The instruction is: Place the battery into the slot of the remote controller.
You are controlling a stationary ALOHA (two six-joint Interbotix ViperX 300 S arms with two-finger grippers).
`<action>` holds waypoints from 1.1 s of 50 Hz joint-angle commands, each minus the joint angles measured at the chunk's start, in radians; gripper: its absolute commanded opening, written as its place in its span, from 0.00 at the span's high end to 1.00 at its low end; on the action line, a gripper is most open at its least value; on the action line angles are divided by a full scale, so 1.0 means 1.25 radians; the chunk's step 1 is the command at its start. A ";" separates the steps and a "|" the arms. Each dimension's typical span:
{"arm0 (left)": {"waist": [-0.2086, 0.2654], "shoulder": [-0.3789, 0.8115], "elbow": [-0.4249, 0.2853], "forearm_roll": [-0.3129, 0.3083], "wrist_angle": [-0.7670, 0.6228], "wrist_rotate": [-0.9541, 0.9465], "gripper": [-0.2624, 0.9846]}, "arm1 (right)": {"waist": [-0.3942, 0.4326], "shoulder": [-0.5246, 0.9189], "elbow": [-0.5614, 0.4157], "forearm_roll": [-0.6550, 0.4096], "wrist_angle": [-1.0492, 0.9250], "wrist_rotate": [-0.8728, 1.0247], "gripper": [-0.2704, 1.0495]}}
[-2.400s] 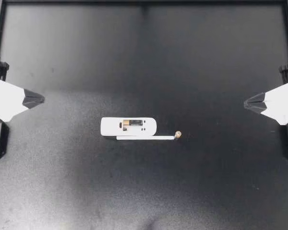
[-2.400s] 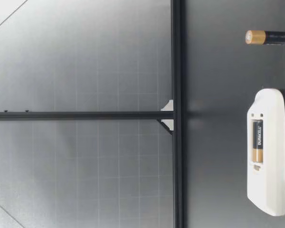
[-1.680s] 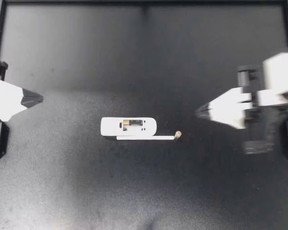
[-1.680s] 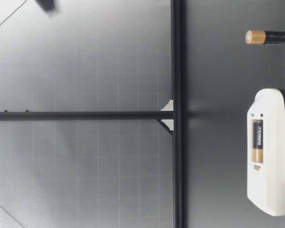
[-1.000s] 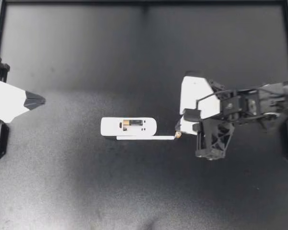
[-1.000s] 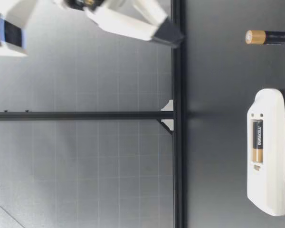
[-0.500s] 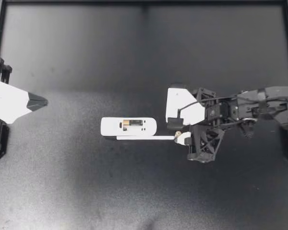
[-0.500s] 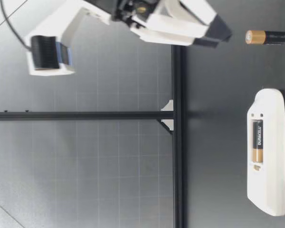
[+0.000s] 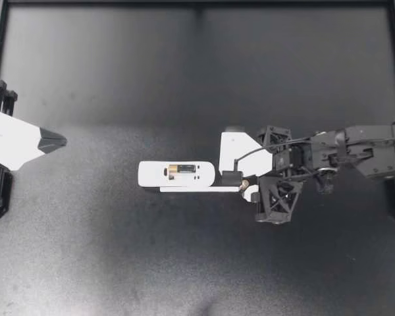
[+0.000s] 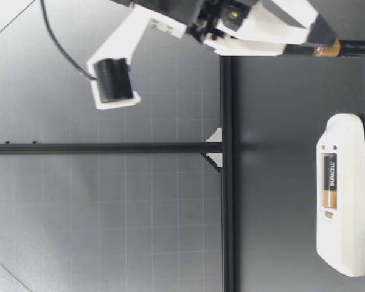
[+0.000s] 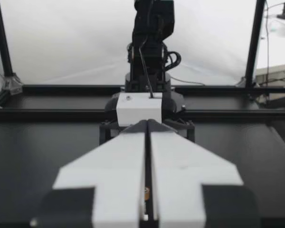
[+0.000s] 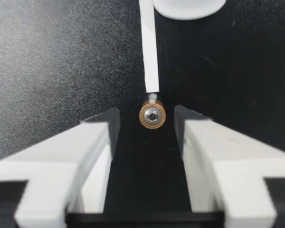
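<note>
Having swept in from the right, my right hand [image 9: 241, 185] is now straddling the upright battery [image 12: 152, 115], fingers wide and not touching it. The battery is standing just right of the remote [image 9: 151, 174], ready for grasping.

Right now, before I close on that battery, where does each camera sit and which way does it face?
Top: above the table, looking straight down; remote controller, my left gripper parked at the edge, my right gripper at the standing battery.
Low: table height, looking across; remote controller, battery, my right gripper at its top.
Left wrist: along my shut left gripper toward my right arm.
Right wrist: down along my open right gripper; battery between its fingers.
Shared: top, low and right wrist all show the battery.
</note>
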 commanded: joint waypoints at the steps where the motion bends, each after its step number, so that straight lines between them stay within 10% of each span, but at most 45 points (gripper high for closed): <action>1: 0.001 0.006 -0.010 -0.001 -0.007 0.000 0.92 | -0.005 -0.005 -0.021 -0.001 -0.002 0.000 0.43; 55: 0.001 0.037 -0.011 -0.001 0.009 0.000 0.92 | -0.005 -0.029 -0.040 -0.022 0.023 0.000 0.80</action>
